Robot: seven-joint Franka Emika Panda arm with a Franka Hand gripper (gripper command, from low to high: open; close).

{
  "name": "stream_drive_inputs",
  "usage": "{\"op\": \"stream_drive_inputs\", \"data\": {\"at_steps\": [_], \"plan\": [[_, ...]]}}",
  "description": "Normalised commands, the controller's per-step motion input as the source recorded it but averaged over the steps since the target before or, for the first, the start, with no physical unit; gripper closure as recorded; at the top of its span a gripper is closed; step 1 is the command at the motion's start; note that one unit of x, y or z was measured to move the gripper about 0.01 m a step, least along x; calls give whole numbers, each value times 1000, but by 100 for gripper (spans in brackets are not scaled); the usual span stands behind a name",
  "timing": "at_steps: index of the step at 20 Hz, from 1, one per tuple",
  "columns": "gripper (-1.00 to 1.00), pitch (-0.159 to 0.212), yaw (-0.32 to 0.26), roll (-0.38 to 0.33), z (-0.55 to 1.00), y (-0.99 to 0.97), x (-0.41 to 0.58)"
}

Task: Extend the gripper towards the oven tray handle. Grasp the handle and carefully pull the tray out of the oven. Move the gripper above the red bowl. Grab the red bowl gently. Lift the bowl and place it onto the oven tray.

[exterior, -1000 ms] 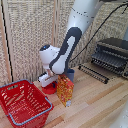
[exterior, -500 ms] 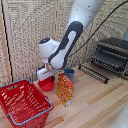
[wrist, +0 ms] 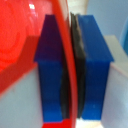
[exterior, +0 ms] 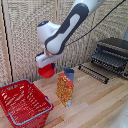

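Your blue-tipped tool [exterior: 47, 66] pinches only the small red bowl's [exterior: 46, 71] rim to the left of the speckled carton [exterior: 64, 89]; jerk and it slips.

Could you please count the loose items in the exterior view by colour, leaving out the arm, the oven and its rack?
Red: 2, the bowl held up in the tool and the basket on the table.
Orange: 1, the carton standing upright.
Blue: 1, a cup partly hidden behind the carton.
Total: 4
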Motion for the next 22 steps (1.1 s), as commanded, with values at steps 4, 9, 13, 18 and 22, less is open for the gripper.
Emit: {"op": "stream_drive_inputs", "data": {"at_steps": [4, 9, 13, 18, 22], "plan": [[100, 138, -144, -1, 919, -132, 324], [100, 164, -185, 6, 757, -546, 82], [100, 142, -193, 12, 590, -635, -28], [100, 79, -253, 12, 386, -498, -125], [100, -6, -316, 0, 41, -359, -143]]}}
